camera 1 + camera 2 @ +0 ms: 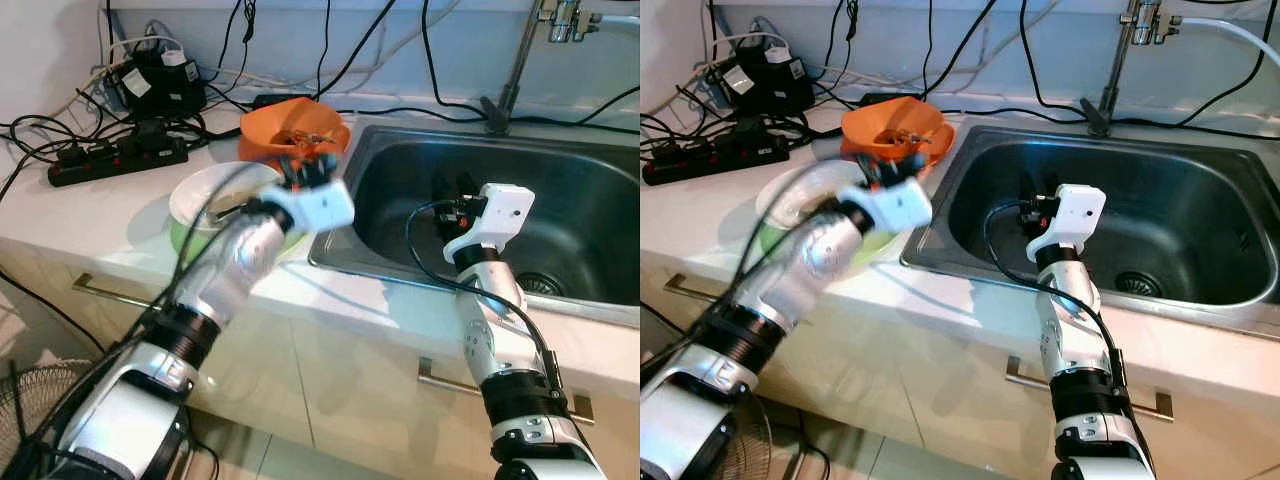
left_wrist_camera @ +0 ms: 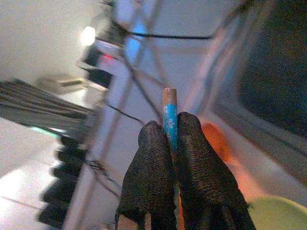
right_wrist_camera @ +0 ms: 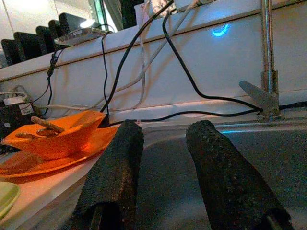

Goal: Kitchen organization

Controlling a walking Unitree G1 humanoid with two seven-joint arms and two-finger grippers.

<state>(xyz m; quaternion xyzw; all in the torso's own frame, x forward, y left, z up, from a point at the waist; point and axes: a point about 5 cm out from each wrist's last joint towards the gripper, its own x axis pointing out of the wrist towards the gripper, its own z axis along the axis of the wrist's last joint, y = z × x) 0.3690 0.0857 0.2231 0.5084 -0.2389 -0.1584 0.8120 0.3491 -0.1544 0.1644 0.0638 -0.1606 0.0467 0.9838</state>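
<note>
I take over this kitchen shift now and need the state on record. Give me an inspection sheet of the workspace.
Surface: white counter beside steel sink.
Job's things: orange bowl holding sticks; pale bowl on green plate.
Clutter: black box and tangled cables on the counter.
Hands: left hand shut on a blue-banded stick near the orange bowl; right hand open over the sink.
Cables: black power strip, many leads along the wall.
Surroundings: tap, cabinet handles, fan.

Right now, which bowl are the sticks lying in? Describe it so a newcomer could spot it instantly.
Start at the steel sink; at its back left corner, on the white counter, sits the orange bowl with brown sticks inside. The pale green bowl stands nearer the counter edge; only the orange one is bright.
</note>
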